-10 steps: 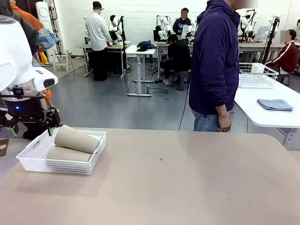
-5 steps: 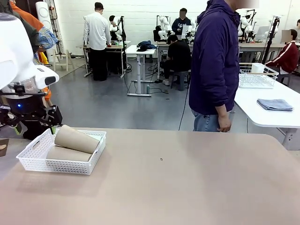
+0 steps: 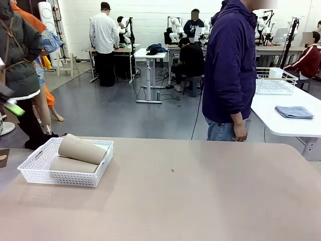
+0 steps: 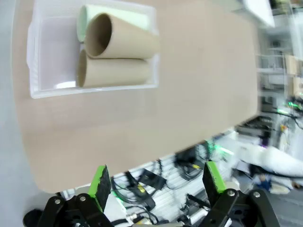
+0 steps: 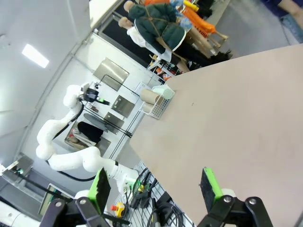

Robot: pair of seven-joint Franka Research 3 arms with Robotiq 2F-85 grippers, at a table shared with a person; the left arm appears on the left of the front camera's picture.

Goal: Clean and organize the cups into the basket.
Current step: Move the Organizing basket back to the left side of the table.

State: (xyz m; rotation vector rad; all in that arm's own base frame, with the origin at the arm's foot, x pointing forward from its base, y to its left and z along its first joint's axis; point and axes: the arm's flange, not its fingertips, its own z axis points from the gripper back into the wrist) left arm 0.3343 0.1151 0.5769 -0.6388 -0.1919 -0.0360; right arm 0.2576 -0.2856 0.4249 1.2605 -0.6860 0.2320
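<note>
Left gripper (image 4: 154, 182) is hanging with jaws wide, empty; the white lattice basket (image 4: 42, 61) is lying well beyond its fingertips, holding two brown cups (image 4: 116, 71) and a mint cup (image 4: 118, 16). Right gripper (image 5: 154, 187) is gaping wide, basket far off.

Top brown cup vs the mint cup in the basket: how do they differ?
Colour: the top brown cup is matte cardboard brown; the mint cup is pale green.
Position: the brown cup rides on top of the pile, propped on the lower brown cup; the mint cup sits lower, against the basket wall.
Visibility: the brown cup shows fully; the mint cup is partly hidden behind it.
Shared: both lie on their sides in the basket, mouths facing the same way.
</note>
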